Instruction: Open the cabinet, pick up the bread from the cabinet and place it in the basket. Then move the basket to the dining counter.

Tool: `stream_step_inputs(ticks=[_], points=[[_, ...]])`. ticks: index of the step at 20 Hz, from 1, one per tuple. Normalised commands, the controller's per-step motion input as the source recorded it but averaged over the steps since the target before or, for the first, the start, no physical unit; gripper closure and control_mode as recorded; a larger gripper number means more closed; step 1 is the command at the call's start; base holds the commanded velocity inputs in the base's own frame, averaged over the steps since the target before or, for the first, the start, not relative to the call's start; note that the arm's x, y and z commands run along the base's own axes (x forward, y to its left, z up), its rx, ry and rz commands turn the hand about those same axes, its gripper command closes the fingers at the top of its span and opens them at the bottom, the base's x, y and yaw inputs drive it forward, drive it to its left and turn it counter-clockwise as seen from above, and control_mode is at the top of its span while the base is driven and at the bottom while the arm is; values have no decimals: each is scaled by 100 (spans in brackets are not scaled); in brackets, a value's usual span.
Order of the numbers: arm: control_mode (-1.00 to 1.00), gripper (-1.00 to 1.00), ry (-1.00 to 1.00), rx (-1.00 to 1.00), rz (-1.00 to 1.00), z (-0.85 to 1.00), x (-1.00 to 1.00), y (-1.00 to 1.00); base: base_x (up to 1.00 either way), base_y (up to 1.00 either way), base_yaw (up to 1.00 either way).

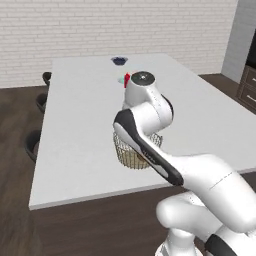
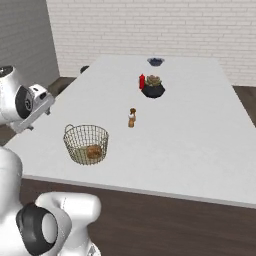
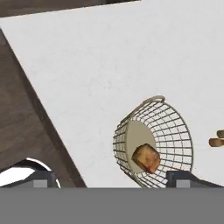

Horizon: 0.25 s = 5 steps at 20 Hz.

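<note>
The round tan wire basket point(image 2: 86, 144) stands on the white dining counter point(image 2: 190, 130) near its front left corner, with the golden-brown bread point(image 2: 93, 151) lying on its bottom. In the hand view my gripper point(image 3: 113, 179) is open and holds nothing. It hovers above the basket point(image 3: 170, 131), whose near rim falls between the spread fingertips point(image 3: 183, 177), and the bread point(image 3: 146, 158) shows inside. In the left base view my arm covers part of the basket point(image 1: 131, 155). A dark cabinet with drawers shows at the right edge of that view.
A small brown shaker point(image 2: 132, 118) stands just beyond the basket. Farther along the counter are a red bottle point(image 2: 142, 81), a dark pot with a plant point(image 2: 153, 88) and a dark bowl point(image 2: 156, 61). Dark stools point(image 1: 37, 102) line the counter's left side, and a brick wall stands behind.
</note>
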Motion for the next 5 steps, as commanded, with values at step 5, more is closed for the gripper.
stream_step_inputs(ticks=[5], points=[[-100, -100, -15, 0, 0, 59, -96, 1, 0, 0, 0]])
